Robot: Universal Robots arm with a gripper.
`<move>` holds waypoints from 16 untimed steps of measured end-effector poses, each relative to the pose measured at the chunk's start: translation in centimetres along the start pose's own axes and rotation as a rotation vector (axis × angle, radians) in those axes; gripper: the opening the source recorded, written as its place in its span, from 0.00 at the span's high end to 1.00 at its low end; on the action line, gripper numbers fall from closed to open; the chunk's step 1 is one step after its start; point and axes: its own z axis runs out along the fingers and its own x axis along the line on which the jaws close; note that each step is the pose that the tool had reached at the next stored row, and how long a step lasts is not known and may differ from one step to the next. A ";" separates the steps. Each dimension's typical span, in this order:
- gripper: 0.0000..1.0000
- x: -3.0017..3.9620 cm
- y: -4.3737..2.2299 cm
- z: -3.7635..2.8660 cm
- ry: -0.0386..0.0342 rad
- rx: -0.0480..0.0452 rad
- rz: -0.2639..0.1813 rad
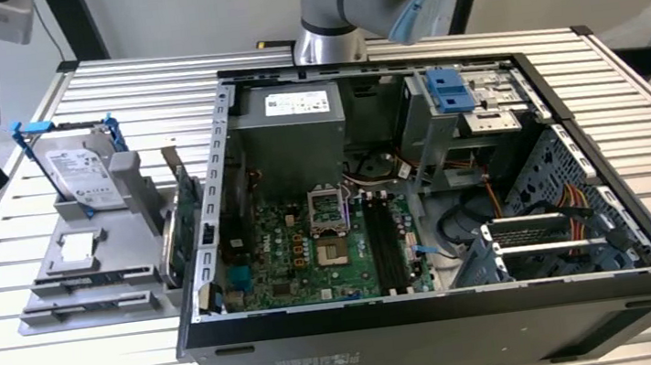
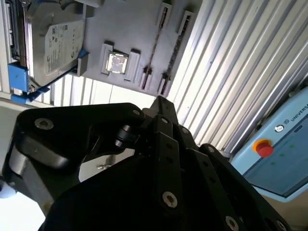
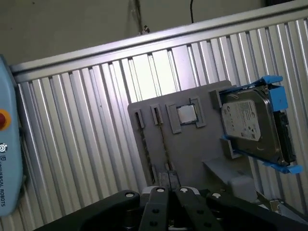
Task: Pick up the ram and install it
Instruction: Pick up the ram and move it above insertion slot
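The ram (image 2: 155, 48) shows edge-on as a long, thin, dark strip, standing in a narrow slot of the grey holder (image 2: 130, 29). The holder also carries a hard drive (image 2: 55, 41) in a blue caddy, with a square processor (image 2: 117, 62) in a pocket between drive and ram. The gripper (image 2: 161, 103) hangs clear of the holder, fingers pressed together on nothing. An open computer case (image 1: 440, 326) stands just beside the holder.

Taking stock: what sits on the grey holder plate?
A silver hard drive in a blue bracket, a square silver processor chip, a thin dark ram stick edge-on. Whatever lies under the drive is covered.
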 end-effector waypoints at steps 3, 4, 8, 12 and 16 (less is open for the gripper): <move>1.00 0.00 0.00 0.00 0.0015 -0.0008 -0.041; 1.00 0.00 0.00 0.00 0.0021 -0.0011 -0.056; 1.00 0.00 0.00 0.00 0.0048 -0.0025 -0.126; 1.00 0.00 0.00 0.00 0.0075 -0.0041 -0.197; 1.00 0.00 0.00 0.00 0.0102 -0.0055 -0.270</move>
